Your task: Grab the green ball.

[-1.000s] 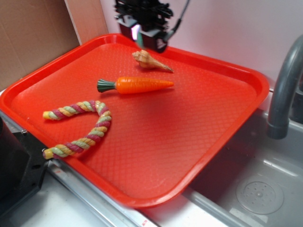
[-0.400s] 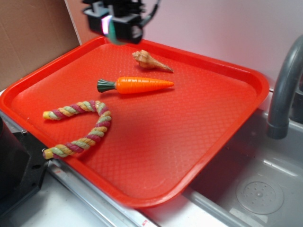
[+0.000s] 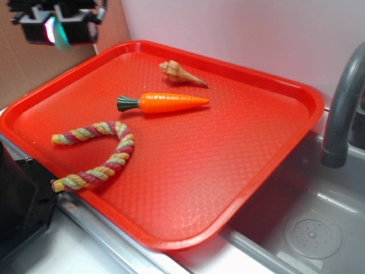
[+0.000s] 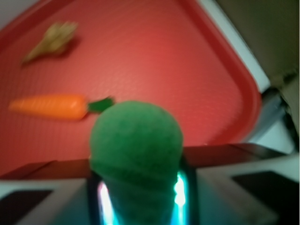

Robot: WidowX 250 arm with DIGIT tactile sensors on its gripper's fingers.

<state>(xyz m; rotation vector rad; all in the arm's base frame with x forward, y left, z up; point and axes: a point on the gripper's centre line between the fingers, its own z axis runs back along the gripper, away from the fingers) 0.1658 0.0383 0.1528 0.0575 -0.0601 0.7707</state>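
Since the earlier frames the arm has swung from above the far edge of the red tray out past its left corner, high in the air. On the tray lie a rope toy, a carrot and a shell, all undisturbed. Smallest, the gripper is clamped on the green ball, seated between its jaws. A ribbed, round ball could squirt loose if the grip slackens mid-swing, and it would fall outside the tray.

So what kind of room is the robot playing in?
Probably a toy kitchen or sink counter: a curved grey faucet stands over a steel sink basin with a round drain, and a red plastic tray of toys sits beside it.
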